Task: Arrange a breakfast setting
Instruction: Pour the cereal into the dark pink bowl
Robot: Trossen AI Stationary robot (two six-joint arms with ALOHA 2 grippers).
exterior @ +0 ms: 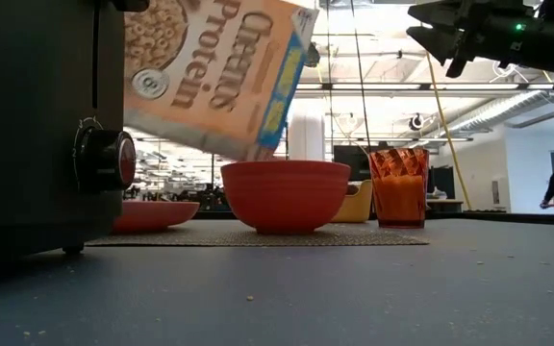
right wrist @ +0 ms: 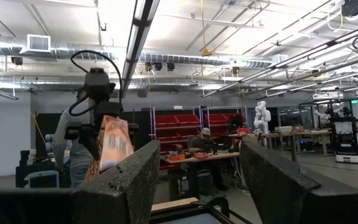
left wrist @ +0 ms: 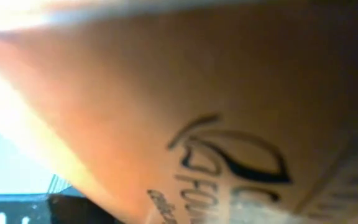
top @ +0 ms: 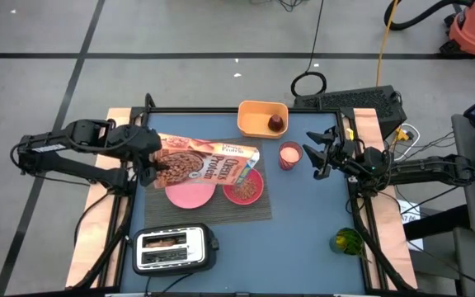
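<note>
Left gripper grips the cereal box, whose long axis runs away from it toward the right arm, tipped mouth-down just over the pink bowl on the placemat; right gripper hangs open, empty, farther off.

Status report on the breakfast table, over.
Left gripper holds cereal box tipped over pink bowl. Right gripper open, raised beside cup. Nothing blocking.

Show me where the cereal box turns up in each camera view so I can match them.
High view: cereal box tilted above the pink bowl, held by the left gripper.
Low view: upper left, above the bowl.
Left wrist view: fills the picture.
Right wrist view: left of centre.
Shared landmark: the bowl.
</note>
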